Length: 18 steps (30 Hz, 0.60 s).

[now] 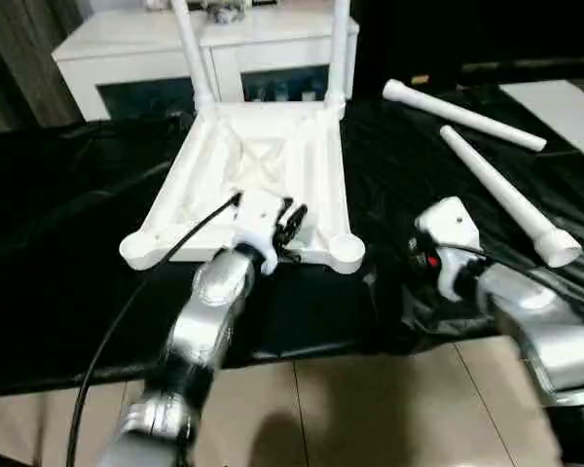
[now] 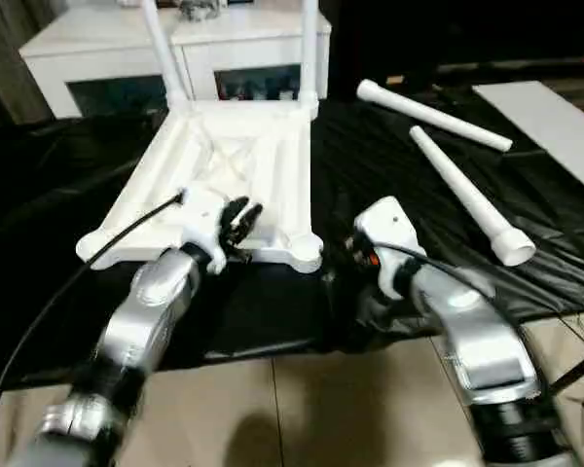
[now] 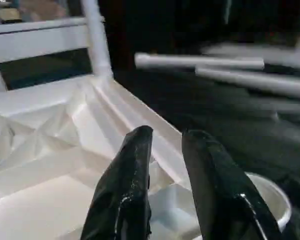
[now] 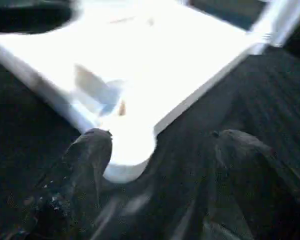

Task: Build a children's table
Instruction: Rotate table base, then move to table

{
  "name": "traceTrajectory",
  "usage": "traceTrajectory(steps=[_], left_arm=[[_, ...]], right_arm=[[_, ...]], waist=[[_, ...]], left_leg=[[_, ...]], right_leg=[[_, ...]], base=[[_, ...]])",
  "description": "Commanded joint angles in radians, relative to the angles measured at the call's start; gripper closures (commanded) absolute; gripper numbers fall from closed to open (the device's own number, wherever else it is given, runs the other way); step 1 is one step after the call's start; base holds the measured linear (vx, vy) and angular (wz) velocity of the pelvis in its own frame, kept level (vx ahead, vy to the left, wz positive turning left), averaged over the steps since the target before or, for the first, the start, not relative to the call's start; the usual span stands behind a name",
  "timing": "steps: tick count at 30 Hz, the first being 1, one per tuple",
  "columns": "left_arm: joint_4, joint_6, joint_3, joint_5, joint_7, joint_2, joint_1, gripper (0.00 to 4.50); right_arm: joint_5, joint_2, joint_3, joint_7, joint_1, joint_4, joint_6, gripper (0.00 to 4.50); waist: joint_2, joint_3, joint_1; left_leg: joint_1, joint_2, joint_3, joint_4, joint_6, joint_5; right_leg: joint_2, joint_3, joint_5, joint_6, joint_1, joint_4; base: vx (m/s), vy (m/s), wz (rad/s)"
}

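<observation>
White plastic is lying upside down on the black cloth [image 1: 68,243]: the table top [image 1: 263,165], ribbed underside up, is carrying two legs [image 1: 339,49] standing in its far corner sockets, while both near sockets [image 1: 346,253] are sitting empty. Two loose legs [image 1: 506,199] are resting on the cloth to the right, well apart from the top. The left gripper [image 3: 165,145] is hovering over the near edge with its jaws narrowly parted and holding nothing; the right gripper [image 4: 157,145] is waiting beside the near right corner, jaws spread wide and empty. Taking hold of the table top looks like the step in hand, and gripping it by its near edge should keep it steady.
</observation>
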Motion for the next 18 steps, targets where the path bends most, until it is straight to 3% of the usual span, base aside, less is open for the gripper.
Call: traceTrajectory(steps=[1,2,3,4,5,6,7,8,9,10,11,12,13,14,15,16,17,18], left_arm=[[-0.14,0.048,0.069,-0.011,0.087,0.032,0.079,3.14],[-0.175,0.053,0.082,0.002,0.119,0.038,0.11,3.14],[-0.199,0.055,0.094,0.015,0.146,0.043,0.134,3.14],[-0.249,0.084,0.118,0.063,0.175,0.058,0.18,3.14],[-0.25,0.086,0.12,0.063,0.177,0.058,0.181,3.14],[-0.271,0.112,0.141,0.069,0.194,0.055,0.196,3.14],[-0.294,0.138,0.16,0.073,0.208,0.051,0.209,3.14],[-0.311,0.15,0.178,0.08,0.222,0.052,0.218,3.14],[-0.324,0.161,0.188,0.078,0.23,0.051,0.223,3.14],[-0.347,0.183,0.206,0.073,0.245,0.052,0.232,3.14],[-0.358,0.198,0.216,0.082,0.258,0.058,0.238,3.14],[-0.375,0.218,0.217,0.085,0.271,0.065,0.245,3.14],[-0.439,0.28,0.218,0.081,0.304,0.066,0.267,3.14],[-0.47,0.281,0.216,0.05,0.283,0.067,0.278,3.14],[-0.473,0.281,0.216,0.047,0.281,0.066,0.279,3.14],[-0.511,0.293,0.208,0.029,0.251,0.063,0.291,3.14],[-0.525,0.301,0.2,0.026,0.243,0.059,0.298,3.14],[-0.537,0.315,0.195,0.033,0.243,0.051,0.3,3.14]], right_arm=[[0.001,0.041,-0.047,-0.089,0.037,-0.039,0.012,0.78],[0.004,0.067,-0.06,-0.118,0.05,-0.045,0.011,0.78],[0.008,0.09,-0.072,-0.142,0.059,-0.048,0.01,0.78],[-0.021,0.118,-0.06,-0.184,0.072,-0.047,-0.003,0.78],[-0.023,0.119,-0.059,-0.186,0.073,-0.047,-0.004,0.78],[-0.035,0.129,-0.051,-0.2,0.075,-0.041,-0.012,0.78],[-0.044,0.139,-0.046,-0.213,0.077,-0.035,-0.018,0.78],[-0.047,0.152,-0.042,-0.225,0.076,-0.026,-0.022,0.78],[-0.048,0.157,-0.039,-0.231,0.074,-0.021,-0.023,0.78],[-0.05,0.168,-0.032,-0.243,0.069,-0.01,-0.025,0.78],[-0.053,0.179,-0.032,-0.259,0.065,0.0,-0.025,0.78],[-0.057,0.189,-0.033,-0.272,0.062,0.004,-0.025,0.78],[-0.055,0.205,-0.041,-0.284,0.059,0.016,-0.006,0.78],[-0.052,0.2,-0.035,-0.269,0.06,0.02,-0.002,0.78],[-0.052,0.199,-0.034,-0.268,0.06,0.02,-0.002,0.78],[-0.042,0.193,-0.025,-0.239,0.066,0.018,-0.018,0.78],[-0.033,0.191,-0.024,-0.224,0.07,0.009,-0.028,0.78],[-0.026,0.189,-0.026,-0.215,0.07,0.004,-0.035,0.78]], waist=[[-0.008,-0.067,0.0],[-0.013,-0.06,0.002],[0.007,-0.062,-0.012],[0.008,-0.059,-0.018],[0.027,-0.059,-0.036],[0.035,-0.055,-0.05],[0.049,-0.049,-0.061],[0.031,-0.044,-0.062],[0.035,-0.042,-0.058],[0.014,-0.035,-0.046],[0.003,-0.034,-0.041],[-0.04,-0.038,-0.03],[-0.088,-0.012,-0.01],[-0.082,-0.027,-0.004],[-0.077,-0.008,0.021],[-0.075,-0.028,0.042],[-0.067,-0.029,0.041],[-0.024,-0.057,0.056]], left_leg=[[0.013,0.03,-0.017,-0.06,0.09,-0.146],[-0.011,0.023,-0.042,-0.074,0.12,-0.147],[-0.002,0.033,-0.063,-0.081,0.124,-0.183],[-0.01,0.044,-0.111,-0.096,0.133,-0.24],[-0.014,0.054,-0.139,-0.107,0.149,-0.241],[0.016,0.089,-0.208,-0.129,0.201,-0.268],[0.037,0.105,-0.27,-0.148,0.231,-0.316],[0.038,0.106,-0.285,-0.152,0.233,-0.337],[0.031,0.09,-0.3,-0.162,0.22,-0.36],[-0.005,0.018,-0.308,-0.177,0.145,-0.458],[-0.015,-0.015,-0.302,-0.163,0.121,-0.464],[-0.048,-0.093,-0.244,-0.057,0.069,-0.422],[0.027,-0.116,-0.064,0.241,0.074,-0.319],[-0.019,-0.108,-0.047,0.234,0.094,-0.291],[-0.06,-0.091,-0.067,0.192,0.121,-0.268],[-0.007,-0.085,-0.065,0.129,0.141,-0.272],[0.01,-0.066,-0.077,0.089,0.161,-0.242],[0.05,-0.005,-0.103,0.018,0.201,-0.074]], right_leg=[[-0.032,0.019,-0.014,-0.245,0.044,-0.063],[-0.039,-0.008,-0.003,-0.248,0.059,-0.053],[-0.025,-0.028,-0.013,-0.235,0.056,-0.056],[-0.009,-0.061,0.001,-0.257,0.062,-0.042],[0.006,-0.077,0.007,-0.259,0.07,-0.022],[0.024,-0.09,-0.069,-0.276,0.046,0.009],[0.037,-0.077,-0.182,-0.267,0.03,0.057],[0.034,-0.068,-0.204,-0.271,0.022,0.07],[0.036,-0.058,-0.209,-0.274,0.019,0.085],[0.028,-0.027,-0.226,-0.317,0.043,0.06],[0.02,-0.021,-0.247,-0.363,0.051,0.024],[-0.032,-0.023,-0.385,-0.481,0.067,-0.073],[-0.067,-0.016,-0.582,-0.513,-0.012,-0.18],[-0.058,0.034,-0.581,-0.455,0.05,-0.149],[-0.093,0.077,-0.493,-0.346,0.107,-0.121],[-0.081,0.095,-0.383,-0.241,0.092,-0.13],[-0.078,0.095,-0.349,-0.175,0.095,-0.135],[-0.029,0.062,-0.177,-0.029,0.093,-0.117]], base=[[0.0,0.0,0.0],[0.0,0.0,0.0],[0.015,-0.019,0.2],[-0.004,-0.042,0.38],[-0.004,-0.042,0.38],[-0.016,-0.07,0.52],[-0.009,-0.111,0.6],[-0.009,-0.111,0.6],[-0.028,-0.172,0.6],[-0.044,-0.237,0.7],[-0.044,-0.237,0.7],[-0.077,-0.27,0.69],[-0.061,-0.244,0.27],[-0.061,-0.244,0.27],[-0.013,-0.208,0.04],[-0.043,-0.205,0.32],[-0.043,-0.205,0.32],[-0.069,-0.199,0.39]])
